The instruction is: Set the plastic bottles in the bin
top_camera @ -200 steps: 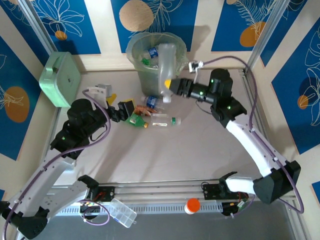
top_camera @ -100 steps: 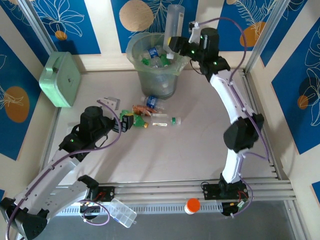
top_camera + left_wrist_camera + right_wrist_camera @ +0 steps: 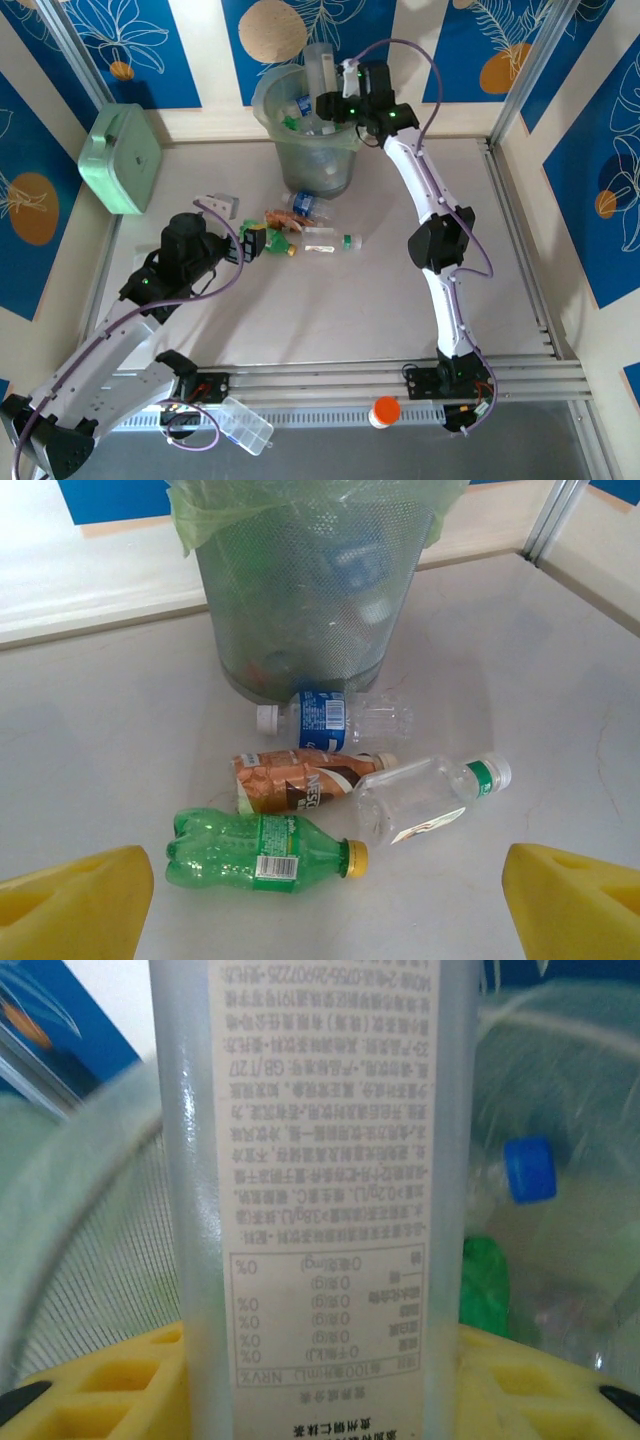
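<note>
- My right gripper is closed around a tall pale bottle, holding it upright above the bin, which stands at the worktop's far edge with other bottles inside.
- My left gripper is spread wide and empty, well above the worktop's left half.
- Ahead of it, four lie on their sides: a green bottle, a brown-labelled bottle, a blue-labelled bottle just beside the bin's foot, and a green-capped clear bottle.
- The worktop is pale grey and matte. Blue leaf-print wall panels rise behind it, and a mint box sits at the far left corner.
</note>
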`<state>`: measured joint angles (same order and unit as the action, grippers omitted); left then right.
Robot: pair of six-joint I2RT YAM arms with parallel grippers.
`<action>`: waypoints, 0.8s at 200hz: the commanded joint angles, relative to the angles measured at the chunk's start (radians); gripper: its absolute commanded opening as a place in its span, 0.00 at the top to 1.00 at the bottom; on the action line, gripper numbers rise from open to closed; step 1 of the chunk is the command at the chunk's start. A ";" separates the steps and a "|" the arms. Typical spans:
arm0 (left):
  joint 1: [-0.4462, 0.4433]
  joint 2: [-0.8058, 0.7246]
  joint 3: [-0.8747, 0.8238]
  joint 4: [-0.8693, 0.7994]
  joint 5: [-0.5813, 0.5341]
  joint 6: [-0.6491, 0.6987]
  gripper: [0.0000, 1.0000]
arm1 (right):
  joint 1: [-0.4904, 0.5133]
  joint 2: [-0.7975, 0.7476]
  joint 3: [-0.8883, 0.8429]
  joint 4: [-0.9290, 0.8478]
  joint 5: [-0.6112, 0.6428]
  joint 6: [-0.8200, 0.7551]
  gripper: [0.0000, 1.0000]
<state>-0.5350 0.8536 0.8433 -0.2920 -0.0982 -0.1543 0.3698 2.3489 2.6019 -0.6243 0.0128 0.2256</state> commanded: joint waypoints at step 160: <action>-0.008 -0.041 -0.011 0.019 -0.131 0.033 0.06 | 0.040 -0.010 0.041 -0.014 0.061 -0.118 0.42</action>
<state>-0.5354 0.8307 0.8421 -0.2920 -0.1936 -0.1471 0.4168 2.3341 2.5656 -0.6285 0.0998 0.0887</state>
